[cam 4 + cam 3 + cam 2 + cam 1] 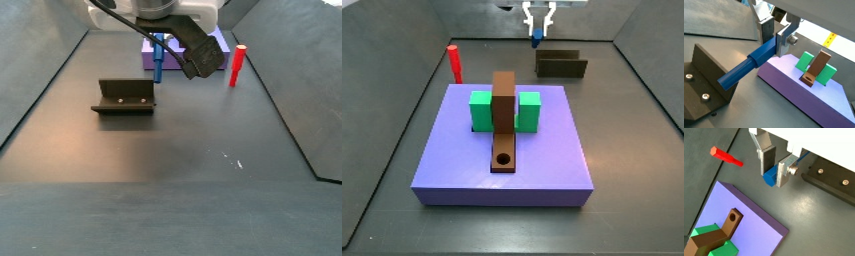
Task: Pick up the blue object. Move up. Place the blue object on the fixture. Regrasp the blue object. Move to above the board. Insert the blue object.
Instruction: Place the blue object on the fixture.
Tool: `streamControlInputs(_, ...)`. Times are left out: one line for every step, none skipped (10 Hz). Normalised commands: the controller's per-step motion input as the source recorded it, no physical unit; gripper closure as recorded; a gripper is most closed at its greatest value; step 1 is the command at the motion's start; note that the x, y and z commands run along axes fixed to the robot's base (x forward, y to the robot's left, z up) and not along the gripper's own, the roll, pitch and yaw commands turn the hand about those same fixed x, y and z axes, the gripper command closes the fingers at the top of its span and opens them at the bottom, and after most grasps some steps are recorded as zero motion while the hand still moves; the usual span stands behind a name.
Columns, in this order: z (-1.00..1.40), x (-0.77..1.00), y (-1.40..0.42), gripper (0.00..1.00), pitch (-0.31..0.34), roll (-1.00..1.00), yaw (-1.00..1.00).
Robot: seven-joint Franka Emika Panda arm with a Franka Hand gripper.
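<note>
My gripper (pixel 775 175) is shut on the blue object (pixel 769 177), a slim blue peg clamped near one end between the silver fingers. In a wrist view the blue object (pixel 745 69) runs out from the gripper (pixel 775 44) toward the dark fixture (pixel 704 82). In both side views the gripper (pixel 539 24) (pixel 166 42) hangs above the floor with the blue object (pixel 537 41) (pixel 158 63) pointing down, close beside the fixture (pixel 560 66) (pixel 124 96). The lavender board (pixel 543 160) (pixel 747 220) carries two green blocks (pixel 481 110) and a brown strip (pixel 504 125) with a round hole.
A red peg (pixel 454 63) (pixel 238 64) stands upright on the floor beside the board; a wrist view shows the red peg (pixel 725 156) too. Grey walls close the workspace on the sides. The board (pixel 150 46) lies behind the gripper in a side view.
</note>
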Motion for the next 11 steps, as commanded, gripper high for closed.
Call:
streamControlInputs(-0.11,0.12,0.00,1.00,0.000,0.03,0.00)
streamControlInputs(-0.28,0.21,0.00,1.00,0.000,0.01,0.00)
streamControlInputs(-0.35,0.43,0.05,1.00,-0.117,-0.17,0.00)
streamControlInputs(-0.03,0.81,0.00,1.00,-0.020,-0.06,0.02)
streamControlInputs(0.05,0.94,0.00,1.00,0.000,0.00,0.03)
streamControlInputs(0.16,0.79,0.00,1.00,0.000,0.00,0.02)
streamControlInputs(0.16,0.67,0.00,1.00,0.000,0.00,0.00)
streamControlInputs(0.00,0.65,0.04,1.00,0.000,-0.06,0.02)
streamControlInputs(-0.05,0.61,0.13,1.00,0.000,-0.27,0.03)
streamControlInputs(-0.29,0.49,0.29,1.00,0.000,-0.58,0.00)
streamControlInputs(-0.31,0.46,0.33,1.00,0.000,-0.69,0.00)
